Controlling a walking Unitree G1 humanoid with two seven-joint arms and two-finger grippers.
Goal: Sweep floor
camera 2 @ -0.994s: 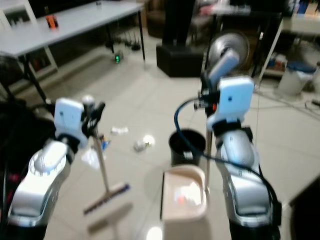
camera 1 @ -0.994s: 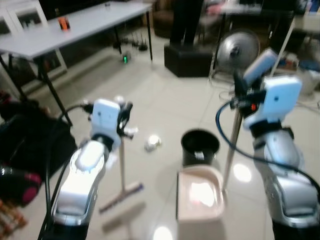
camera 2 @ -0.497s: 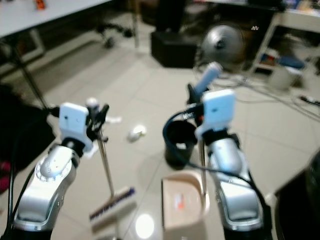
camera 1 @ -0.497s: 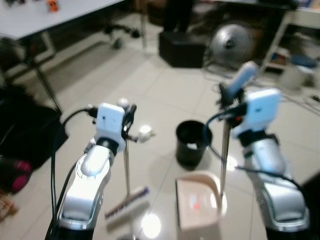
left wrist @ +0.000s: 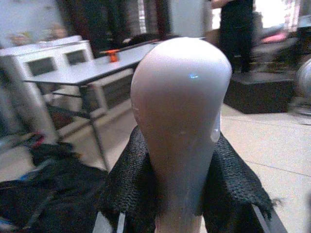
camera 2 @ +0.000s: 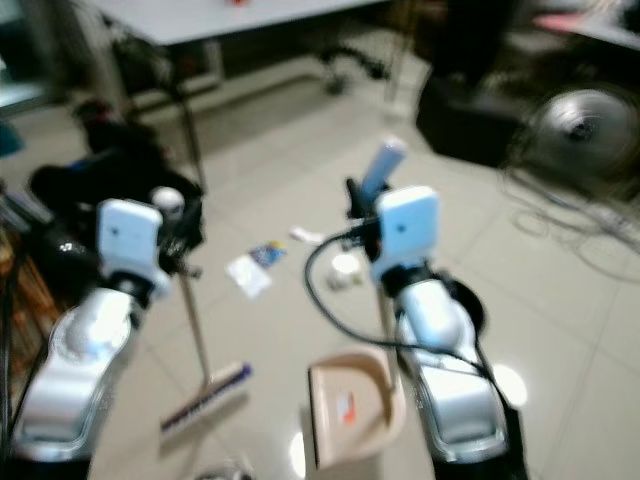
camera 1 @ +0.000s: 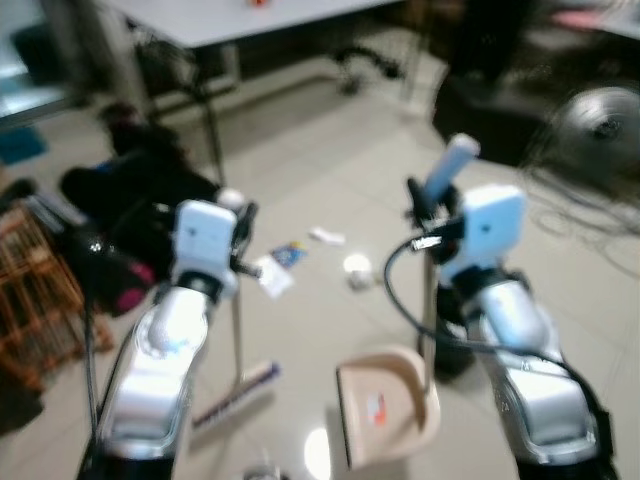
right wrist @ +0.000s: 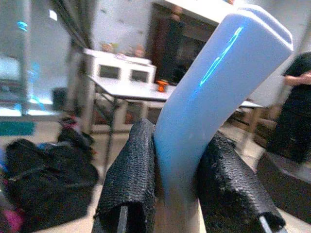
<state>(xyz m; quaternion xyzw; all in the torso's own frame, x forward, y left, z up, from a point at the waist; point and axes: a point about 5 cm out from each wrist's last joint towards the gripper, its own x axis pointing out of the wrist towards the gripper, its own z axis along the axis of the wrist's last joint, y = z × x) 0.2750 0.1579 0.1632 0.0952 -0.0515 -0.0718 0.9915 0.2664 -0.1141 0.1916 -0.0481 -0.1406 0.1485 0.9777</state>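
Glossy pale floor tiles (camera 1: 330, 180) littered with paper scraps (camera 1: 272, 276). Broom (camera 1: 236, 385), rounded smooth knob, clamped by left gripper (left wrist: 177, 194) woven-textured fingers (left wrist: 127, 194). Beige dustpan (camera 1: 385, 415), blue handle, clamped by right gripper (right wrist: 182, 194); scoop on floor.

We seem to be in a lived-in room of a home used partly as a workspace: a pale tiled floor (camera 1: 330, 170), a long white folding table (camera 1: 270, 15) on black legs, a standing fan (camera 1: 600, 125) with loose cables (camera 2: 580, 215) trailing nearby, black bags (camera 1: 130, 200) heaped beside a wicker rack (camera 1: 35, 290), and white cabinets (right wrist: 121, 73) along the far wall. A person in black (right wrist: 291, 111) stands beyond the table.
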